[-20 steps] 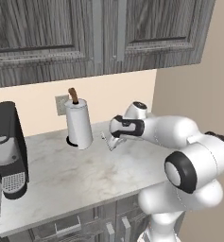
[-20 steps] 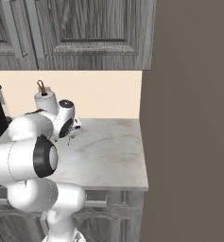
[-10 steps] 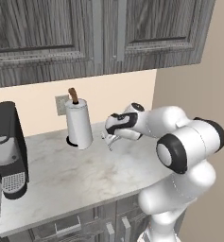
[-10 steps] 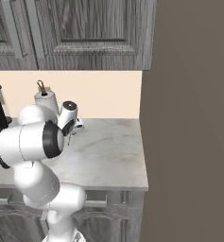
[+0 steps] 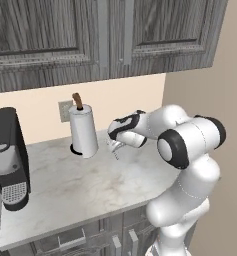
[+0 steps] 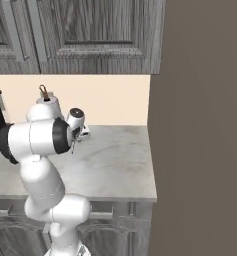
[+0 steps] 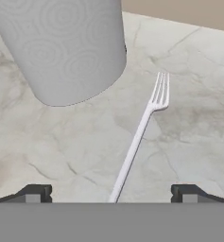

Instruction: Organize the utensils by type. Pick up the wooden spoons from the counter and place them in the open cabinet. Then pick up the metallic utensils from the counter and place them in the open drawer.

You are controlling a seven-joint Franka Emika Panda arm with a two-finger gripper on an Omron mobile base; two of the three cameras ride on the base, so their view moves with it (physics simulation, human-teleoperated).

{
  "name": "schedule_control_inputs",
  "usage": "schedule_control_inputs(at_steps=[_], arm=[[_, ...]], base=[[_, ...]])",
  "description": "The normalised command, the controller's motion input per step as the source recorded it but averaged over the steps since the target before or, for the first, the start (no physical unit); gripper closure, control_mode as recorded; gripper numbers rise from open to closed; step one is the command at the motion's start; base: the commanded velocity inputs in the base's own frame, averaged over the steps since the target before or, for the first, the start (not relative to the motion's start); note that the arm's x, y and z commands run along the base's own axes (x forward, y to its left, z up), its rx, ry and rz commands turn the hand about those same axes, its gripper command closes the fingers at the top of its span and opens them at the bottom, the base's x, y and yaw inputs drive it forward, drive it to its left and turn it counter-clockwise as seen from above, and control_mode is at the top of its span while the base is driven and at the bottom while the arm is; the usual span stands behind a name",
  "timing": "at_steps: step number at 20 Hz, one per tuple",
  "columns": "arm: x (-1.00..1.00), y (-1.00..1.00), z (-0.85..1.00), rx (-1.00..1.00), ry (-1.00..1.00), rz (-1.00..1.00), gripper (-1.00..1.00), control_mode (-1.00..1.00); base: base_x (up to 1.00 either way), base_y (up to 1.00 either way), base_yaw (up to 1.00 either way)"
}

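A thin silver fork [image 7: 142, 126], one of the metallic utensils, lies flat on the grey marbled counter [image 7: 198, 142] with its tines pointing away from the hand. My gripper [image 7: 111, 194] hovers over the fork's handle end, open, with one fingertip [image 7: 35, 193] on each side and nothing between them. From the base views the gripper [image 5: 115, 145] [image 6: 80, 134] hangs low over the counter [image 5: 90, 185], just right of the paper towel roll. The wooden spoons are out of view. The dark wall cabinet [image 5: 90, 40] overhead shows shut doors.
A white paper towel roll [image 5: 84, 131] [image 7: 71, 47] stands close to the fork's left. A black coffee machine [image 5: 9, 155] sits at the counter's left end. A brown wall [image 6: 200, 125] bounds the counter on the right. Low fronts with silver handles [image 5: 72, 239] lie under the counter edge.
The arm's elbow has swung up and toward the left, folding the arm tighter. The hand has edged slightly left toward the roll and stays open.
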Motion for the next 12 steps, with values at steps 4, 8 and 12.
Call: schedule_control_inputs(at_steps=[4,8,12], arm=[[0.33,0.17,-0.23,0.00,0.00,-0.06,-1.00,-1.00],[0.29,0.13,-0.29,0.00,0.00,-0.09,-1.00,-1.00],[0.26,0.01,-0.32,0.00,0.00,-0.08,-1.00,-1.00]], base=[[0.00,0.00,0.00],[0.00,0.00,0.00],[0.00,0.00,0.00]])
